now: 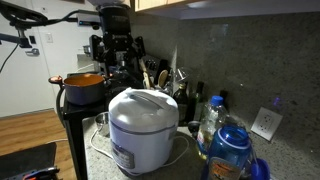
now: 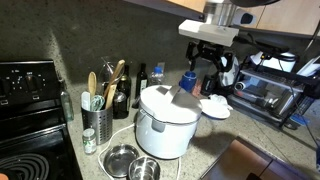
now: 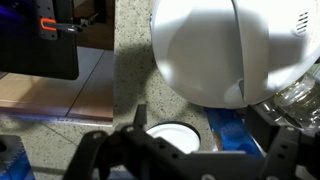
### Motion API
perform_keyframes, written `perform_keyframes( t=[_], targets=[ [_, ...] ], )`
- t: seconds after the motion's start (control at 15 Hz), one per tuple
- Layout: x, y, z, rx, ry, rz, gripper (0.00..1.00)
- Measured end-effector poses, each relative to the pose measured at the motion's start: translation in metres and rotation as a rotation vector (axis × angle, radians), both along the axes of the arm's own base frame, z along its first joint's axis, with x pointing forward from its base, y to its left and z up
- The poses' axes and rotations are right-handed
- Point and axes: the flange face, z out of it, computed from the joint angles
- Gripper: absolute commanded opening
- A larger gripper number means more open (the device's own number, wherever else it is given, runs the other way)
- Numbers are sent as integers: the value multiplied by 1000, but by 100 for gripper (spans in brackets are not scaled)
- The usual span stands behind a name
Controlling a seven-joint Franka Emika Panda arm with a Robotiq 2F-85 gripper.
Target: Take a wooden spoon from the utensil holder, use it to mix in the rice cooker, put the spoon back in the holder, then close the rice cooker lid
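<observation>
White and domed, the rice cooker lid (image 2: 168, 103) sits shut on the rice cooker (image 2: 165, 125), which stands on the speckled table (image 3: 120, 90), so the inner pot is hidden. In an exterior view the utensil holder (image 2: 97, 122) stands just left of the cooker and a little farther back. It is packed with upright handles, and the wooden spoon (image 2: 92, 85) stands among them, bowl end up. Dark bottles (image 2: 121, 98) stand just behind the holder. Two shiny metal bowls (image 2: 122, 158) lie near the cooker's front left; both are empty. In an exterior view an orange pot (image 1: 85, 86) stands to the far left of the cooker, its contents out of sight, and a clear bottle with a blue cap (image 1: 230, 150) stands near right. The gripper (image 2: 210, 62) hangs above the table to the right of the cooker, well apart from the holder. In the wrist view its fingers (image 3: 92, 150) are spread and hold nothing, with a white round disc (image 3: 165, 135) on the table below them.
</observation>
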Motion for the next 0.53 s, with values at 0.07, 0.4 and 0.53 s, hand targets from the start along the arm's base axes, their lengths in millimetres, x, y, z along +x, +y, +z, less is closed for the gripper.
perform_keyframes(
  t=[0.07, 0.4, 0.53],
  targets=[
    [-1, 2, 2, -11, -5, 7, 100],
    [-4, 6, 8, -19, -17, 18, 100],
    [-4, 6, 8, -19, -17, 18, 100]
  ],
)
